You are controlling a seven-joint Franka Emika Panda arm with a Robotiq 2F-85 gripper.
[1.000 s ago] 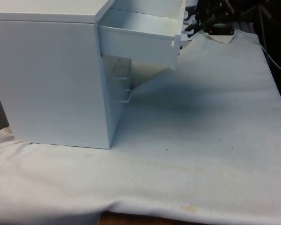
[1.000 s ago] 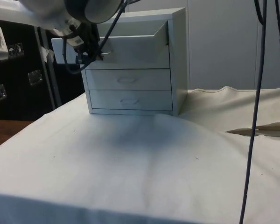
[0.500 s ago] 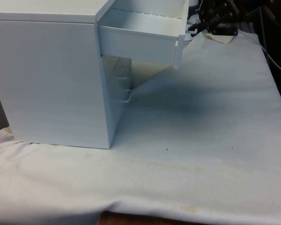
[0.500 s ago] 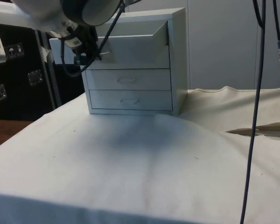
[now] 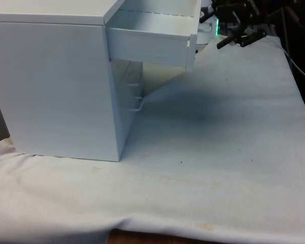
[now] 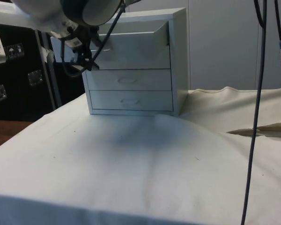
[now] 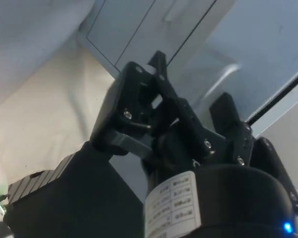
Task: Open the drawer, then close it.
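Front view: the chest of drawers point(image 5: 56, 86) turns its plain side wall to the camera, so the drawer fronts are seen edge-on only. The top drawer point(image 5: 147, 48) stands pulled out of the carcass towards the gripper point(image 5: 224, 42), and its upper rear part is cut off by the frame edge. The drawer front lies just ahead of the fingertips, with a visible strip of white cloth point(image 5: 218, 152) between them; the two are apart. The arm behind the fingers merges with the dark background and is hard to separate from it. One wire handle point(image 5: 137, 104) of a lower drawer projects below and behind the level of the fingers.

Side view: the gripper point(image 6: 88, 61) hangs in front of the top drawer point(image 6: 131, 47), covering the near corner of its front panel. The middle drawer point(image 6: 129, 79) and bottom drawer point(image 6: 129, 100) sit flush in the chest of drawers point(image 6: 178, 61), below the fingers. A dark cable point(image 6: 253, 117) crosses the picture well away from the fingers.

Wrist view: the fingers point(image 7: 159, 69) of the gripper point(image 7: 191, 87) are spread apart and released, with nothing gripped between them. A pale, blurred handle point(image 7: 226, 77) shows beyond the fingertips. Which drawer it belongs to cannot be told.
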